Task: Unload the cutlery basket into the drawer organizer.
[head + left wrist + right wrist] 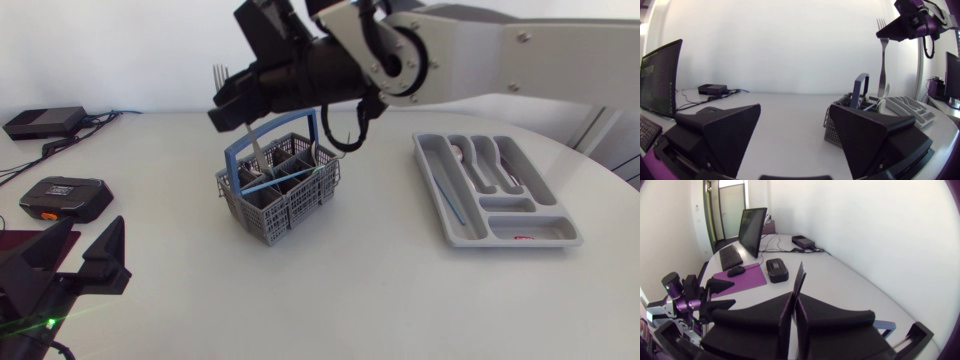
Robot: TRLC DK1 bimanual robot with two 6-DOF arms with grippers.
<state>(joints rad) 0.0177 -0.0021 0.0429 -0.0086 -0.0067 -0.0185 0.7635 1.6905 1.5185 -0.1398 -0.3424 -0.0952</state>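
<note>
Over the middle of the white bench (350,290), the right arm reached in from the right side and its tool (228,108) hung above the cutlery basket (280,195). That tool was pinching a fork (256,152), with both fingers pressed flat against the handle from two sides. The fork stood nearly upright, tines up above the tool. Its lower end was near the basket's blue carrying handle (268,135). Whether that end had cleared the basket could not be determined.

The grey mesh basket stood at bench centre and held several more pieces, including a slim blue item (285,180) lying across its compartments.

The drawer organizer (505,204) lay to the right of the basket, well apart from it. Cutlery lay in its long compartments, and a blue-handled piece (450,200) lay in the leftmost one.

The left tool (795,107) hung above the near left of the bench, well apart from the basket. Its fingers were spread wide with nothing between them.

A black case (65,197) and a black box (45,122) lay at the far left of the bench.
</note>
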